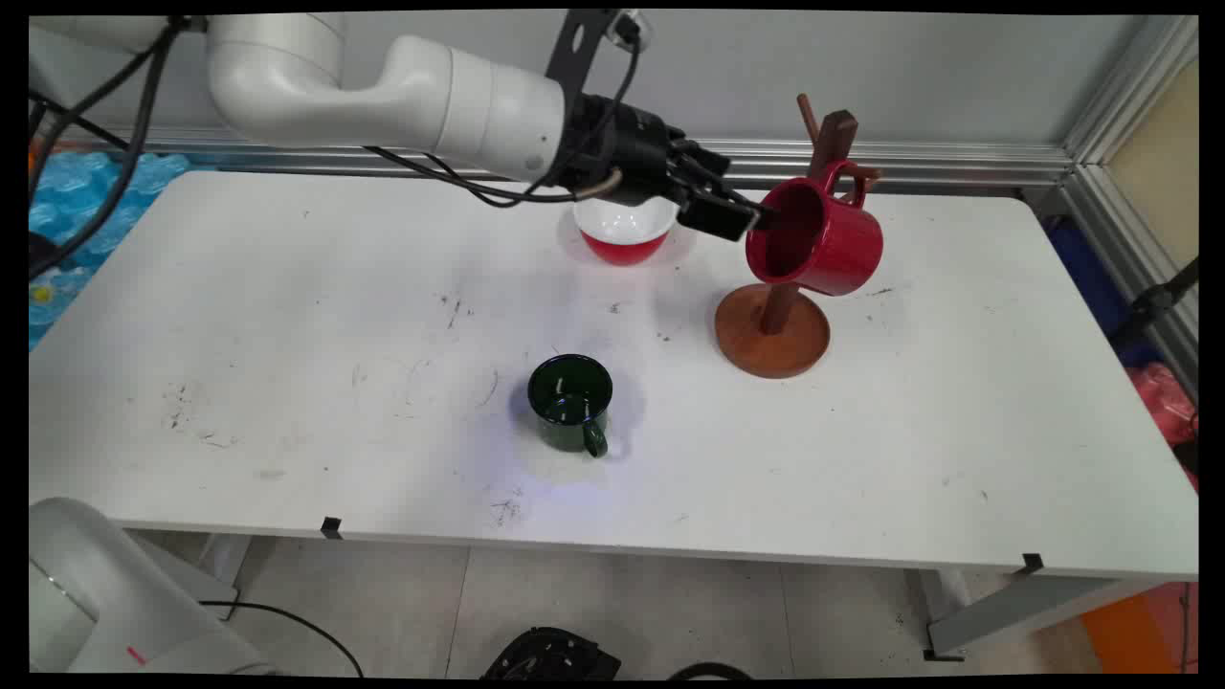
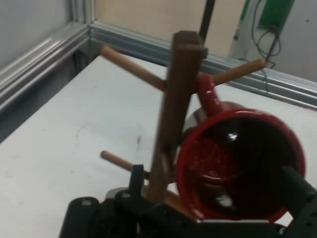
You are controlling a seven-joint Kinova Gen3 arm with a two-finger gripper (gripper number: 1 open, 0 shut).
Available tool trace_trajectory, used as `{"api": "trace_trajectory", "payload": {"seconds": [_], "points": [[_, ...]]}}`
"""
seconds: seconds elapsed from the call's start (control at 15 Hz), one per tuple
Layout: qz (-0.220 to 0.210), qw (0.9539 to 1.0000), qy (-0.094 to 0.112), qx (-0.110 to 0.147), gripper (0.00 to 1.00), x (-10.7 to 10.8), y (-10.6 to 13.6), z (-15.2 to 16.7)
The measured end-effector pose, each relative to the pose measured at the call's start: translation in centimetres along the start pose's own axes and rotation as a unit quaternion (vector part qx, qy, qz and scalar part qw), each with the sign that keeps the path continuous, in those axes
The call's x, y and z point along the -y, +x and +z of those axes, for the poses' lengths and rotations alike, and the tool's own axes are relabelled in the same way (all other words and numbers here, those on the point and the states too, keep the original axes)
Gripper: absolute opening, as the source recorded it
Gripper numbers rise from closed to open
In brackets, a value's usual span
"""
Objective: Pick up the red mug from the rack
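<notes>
On the white table (image 1: 287, 335), nearest the front edge and about the middle, a dark green mug (image 1: 571, 402) is seen standing upright, handle turned to the near side, well apart from everything else. Farther back and to the right, a wooden rack (image 1: 773, 330) is set on its round base. A red mug (image 1: 815, 239) is hung by its handle from one of the upper pegs, tilted, with the mouth turned left toward the arm. The gripper (image 1: 751, 218) is held slanting down at that mouth, just at the rim. In the hand view the fingers (image 2: 297, 191) are spread wide and released, one beside the post and one at the rim's right side; nothing is grasped. Farthest back, left of the rack and partly hidden by the wrist, a red bowl (image 1: 624, 233) with a white inside is noted. No lettering is legible on mugs, bowl or rack.
</notes>
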Motion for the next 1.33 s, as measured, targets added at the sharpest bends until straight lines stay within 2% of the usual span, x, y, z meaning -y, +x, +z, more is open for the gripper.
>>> {"api": "trace_trajectory", "payload": {"seconds": [0.4,0.73,1.33], "points": [[-0.006,0.9991,-0.037,-0.019,1.0,-2.2,0.7,0.6],[-0.011,0.9977,-0.059,-0.031,1.0,-3.5,1.1,0.7],[-0.035,0.996,-0.076,-0.033,1.0,-4.3,0.8,1.6]]}}
